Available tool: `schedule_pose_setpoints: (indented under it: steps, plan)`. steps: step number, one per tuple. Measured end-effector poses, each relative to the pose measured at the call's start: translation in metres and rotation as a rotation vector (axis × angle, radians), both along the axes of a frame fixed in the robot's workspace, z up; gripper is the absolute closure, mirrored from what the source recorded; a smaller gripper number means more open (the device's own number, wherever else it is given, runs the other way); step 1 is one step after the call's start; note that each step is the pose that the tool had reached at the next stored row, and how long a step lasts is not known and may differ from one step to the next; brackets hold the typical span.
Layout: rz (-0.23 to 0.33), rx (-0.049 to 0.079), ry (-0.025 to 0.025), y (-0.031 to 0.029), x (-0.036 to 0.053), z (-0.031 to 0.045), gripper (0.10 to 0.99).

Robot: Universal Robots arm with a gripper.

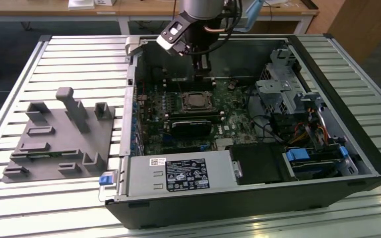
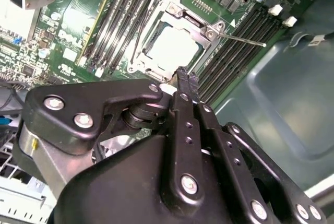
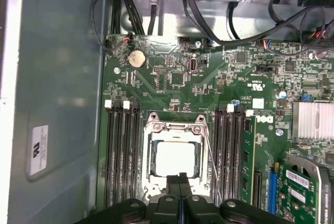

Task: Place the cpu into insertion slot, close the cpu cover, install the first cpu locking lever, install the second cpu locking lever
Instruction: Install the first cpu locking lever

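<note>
Fingertips of the gripper (image 3: 180, 178) are seen pressed together in both wrist views, with nothing pinched between them, and are held just above one edge of the insertion slot (image 1: 183, 101). The cpu (image 3: 176, 157) is seated in that slot, its pale metal face turned up, and the cpu cover (image 3: 172, 126) is laid flat around it so that the chip is framed by the square window. A thin metal lever (image 2: 242, 38) is seen slanting away from one corner of the cover across the neighbouring memory slots (image 3: 121, 151). The socket is mounted on the green motherboard (image 3: 172, 78) inside the open computer case (image 1: 349, 144), which is set on a slatted table (image 1: 78, 59) beside a grey fixture (image 1: 58, 134).
</note>
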State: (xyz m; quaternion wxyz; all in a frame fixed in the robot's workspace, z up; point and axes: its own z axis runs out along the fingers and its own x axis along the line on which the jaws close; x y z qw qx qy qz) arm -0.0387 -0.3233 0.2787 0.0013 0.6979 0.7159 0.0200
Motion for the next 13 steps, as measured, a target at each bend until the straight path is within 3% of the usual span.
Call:
schedule_pose_setpoints:
  steps: [7,13]
  plan:
    - [0.0,0.0,-0.0001,0.0,0.0,0.0125,0.98]
    - [0.007,0.0,-0.0003,0.0,-0.0001,0.0147,0.98]
